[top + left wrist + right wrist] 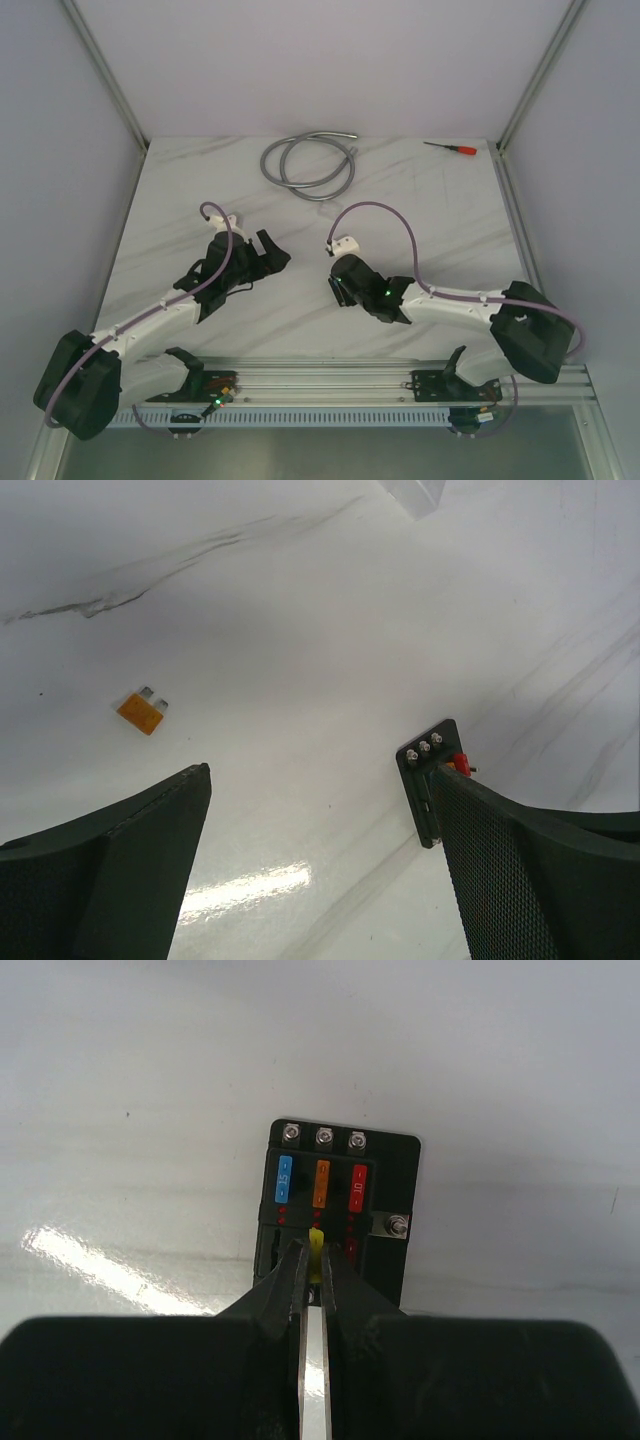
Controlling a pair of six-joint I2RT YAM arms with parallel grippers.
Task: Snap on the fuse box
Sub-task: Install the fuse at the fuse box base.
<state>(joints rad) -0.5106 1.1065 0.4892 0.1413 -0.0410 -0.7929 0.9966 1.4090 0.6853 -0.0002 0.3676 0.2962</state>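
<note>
The fuse box is a small black block lying flat on the white table, with a blue, an orange and a red fuse seated in its far row. My right gripper is shut on a yellow fuse and holds it at the box's near middle slot. In the top view the right gripper hides the box. My left gripper is open and empty; the box's edge shows just beside its right finger. The left gripper also shows in the top view.
A loose orange fuse lies on the table left of the left gripper. A clear plastic piece sits at the far edge of that view. A coiled grey hose and a red-handled screwdriver lie at the back.
</note>
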